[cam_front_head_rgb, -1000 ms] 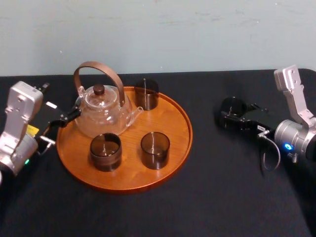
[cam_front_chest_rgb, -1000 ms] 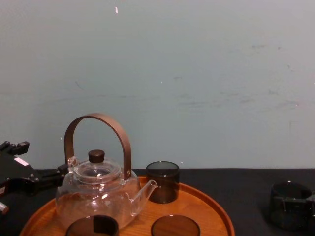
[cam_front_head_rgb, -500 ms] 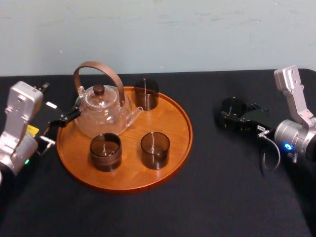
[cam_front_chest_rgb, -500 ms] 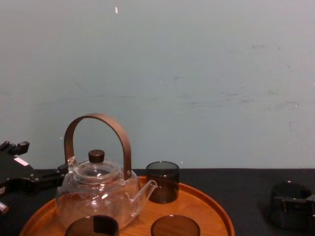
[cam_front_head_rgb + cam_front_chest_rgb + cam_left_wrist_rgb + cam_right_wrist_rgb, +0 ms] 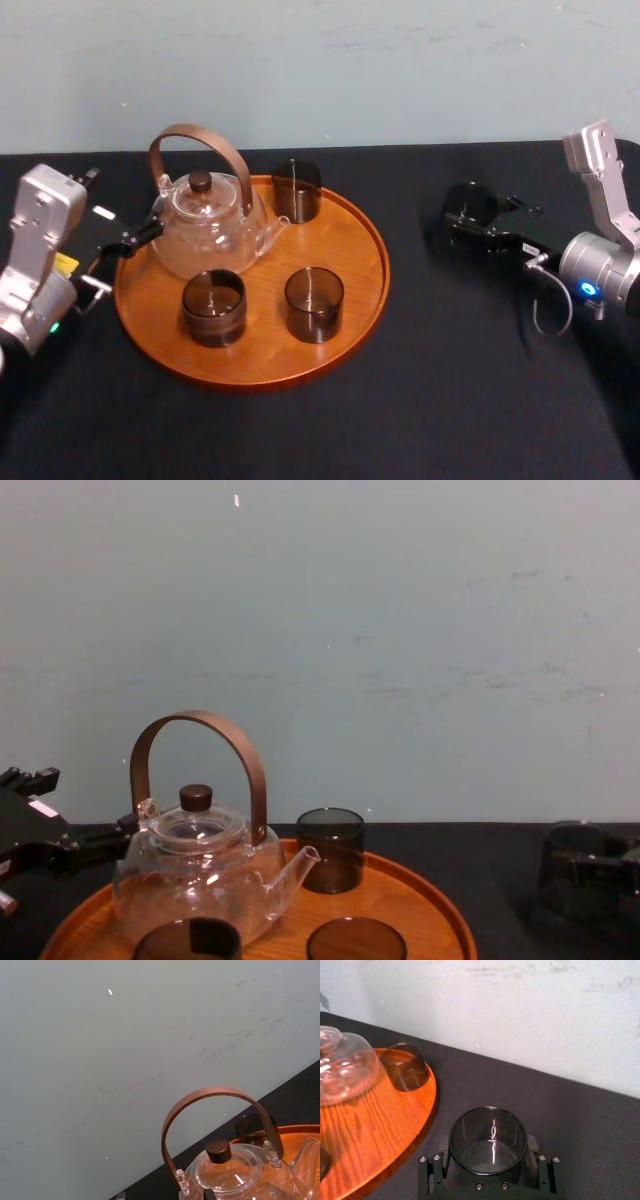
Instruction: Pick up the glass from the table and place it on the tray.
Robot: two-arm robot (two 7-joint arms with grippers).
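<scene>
A dark smoked glass (image 5: 487, 1140) sits between the two fingers of my right gripper (image 5: 488, 1154), which is shut on it. In the head view the glass (image 5: 470, 205) and right gripper (image 5: 468, 218) are right of the round orange-brown tray (image 5: 370, 270), a little off the black table (image 5: 450, 380). From the chest, the glass (image 5: 575, 865) hangs at the far right. My left gripper (image 5: 135, 238) rests at the tray's left edge, beside the teapot.
On the tray stand a glass teapot (image 5: 205, 225) with a brown arched handle and three dark glasses (image 5: 297, 190) (image 5: 213, 307) (image 5: 314, 303). The tray's right side (image 5: 355, 235) is bare wood. A pale wall runs behind the table.
My right gripper has risen a little with the glass held in it. The left arm, tray and teapot have not moved.
</scene>
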